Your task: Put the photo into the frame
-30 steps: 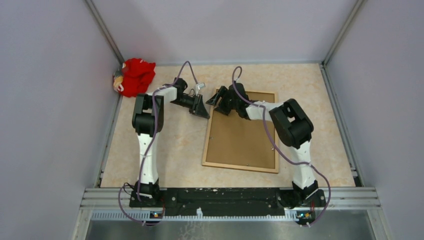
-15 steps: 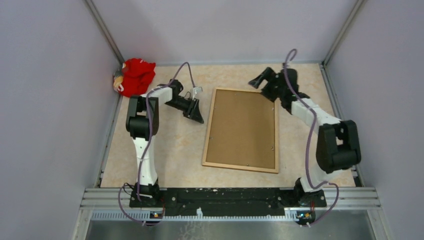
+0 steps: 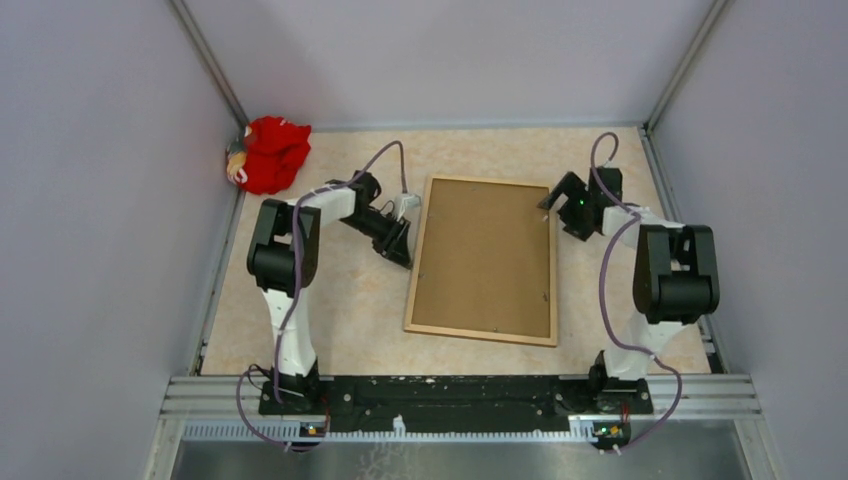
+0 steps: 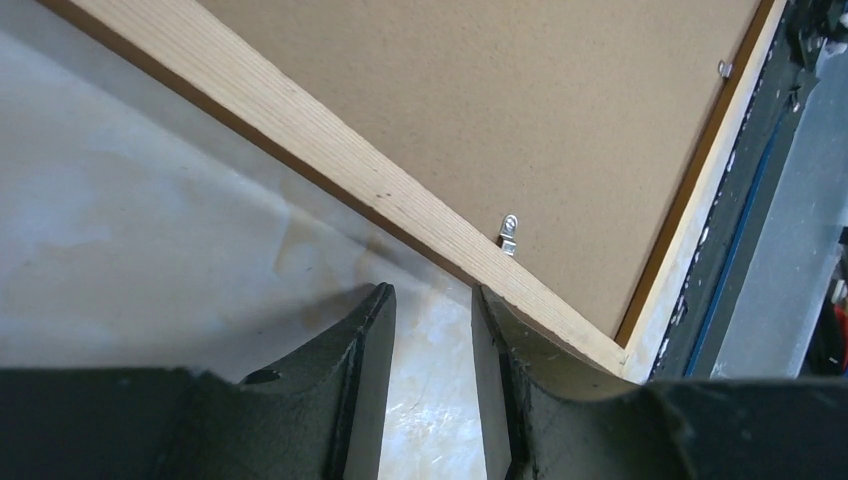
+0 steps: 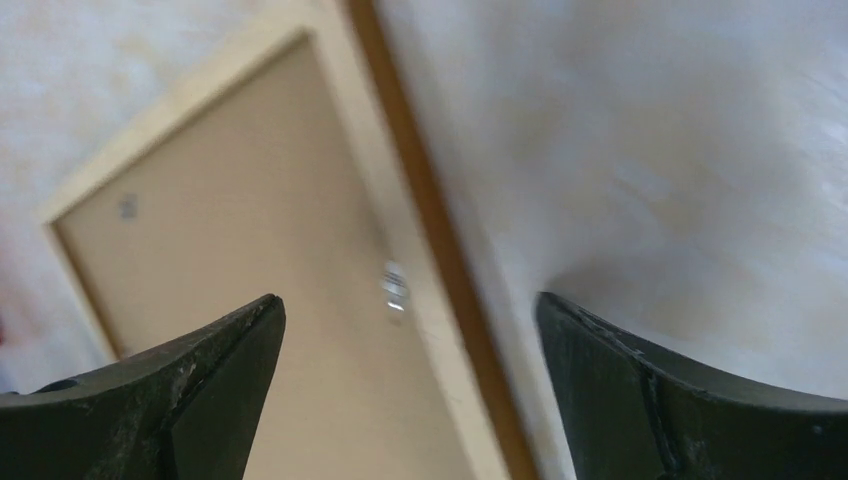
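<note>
The frame [image 3: 417, 262] lies face down on the table, its brown backing board [image 3: 485, 255] up. The photo is not in view. My left gripper [image 3: 401, 240] is low at the frame's left edge. In the left wrist view its jaws [image 4: 432, 296] stand a little apart and empty over bare table, the right finger touching or just over the pale moulding [image 4: 330, 165], near a small metal clip [image 4: 509, 233]. My right gripper [image 3: 557, 206] is at the frame's right edge near the far corner. In the right wrist view it [image 5: 410, 305] is wide open and empty, straddling the moulding [image 5: 365, 180] and a clip [image 5: 395, 288].
A red cloth bundle [image 3: 270, 152] lies in the far left corner. Grey walls close in the table on three sides. A metal rail [image 3: 450, 390] runs along the near edge by the arm bases.
My right arm has swung from the frame's far left corner across to its right edge. My left gripper has moved a little nearer the arm bases along the frame's left edge.
</note>
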